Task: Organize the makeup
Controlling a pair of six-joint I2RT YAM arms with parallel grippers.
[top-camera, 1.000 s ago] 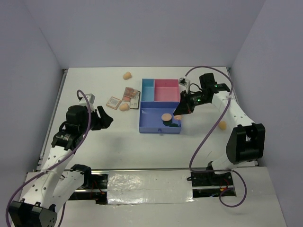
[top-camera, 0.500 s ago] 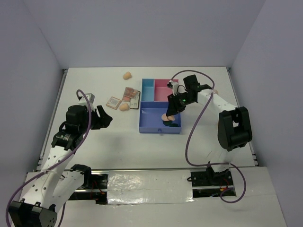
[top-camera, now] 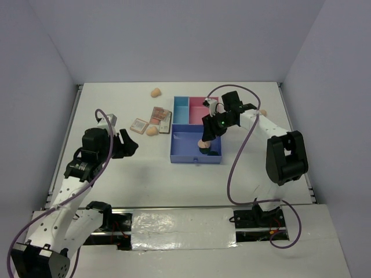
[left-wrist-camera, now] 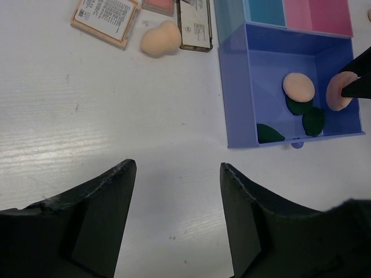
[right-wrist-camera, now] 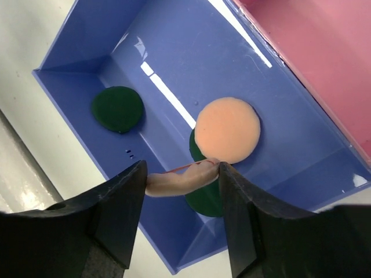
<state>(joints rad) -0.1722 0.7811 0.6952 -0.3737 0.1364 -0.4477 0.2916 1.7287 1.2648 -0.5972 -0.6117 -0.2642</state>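
My right gripper (right-wrist-camera: 181,168) hangs over the blue tray's (top-camera: 174,152) big front compartment. A peach round puff (right-wrist-camera: 174,182) spans edge-on between its fingers and touches both. Below lie another peach puff (right-wrist-camera: 227,130) and dark green discs (right-wrist-camera: 117,108) (right-wrist-camera: 210,200). My left gripper (left-wrist-camera: 177,168) stands open over bare table left of the tray, with nothing between its fingers. Loose on the table are a peach sponge (left-wrist-camera: 159,39) and flat palettes (left-wrist-camera: 106,14) (left-wrist-camera: 194,20). Another sponge (top-camera: 155,92) lies at the back.
The tray's small blue (top-camera: 182,108) and pink (top-camera: 200,113) rear compartments sit behind the big one. A peach item (top-camera: 263,112) peeks out beside the right arm. White walls close in the table on three sides.
The right arm swung left over the tray's front compartment. Its jaws have widened, and the puff between them has spread out. The left arm has not moved.
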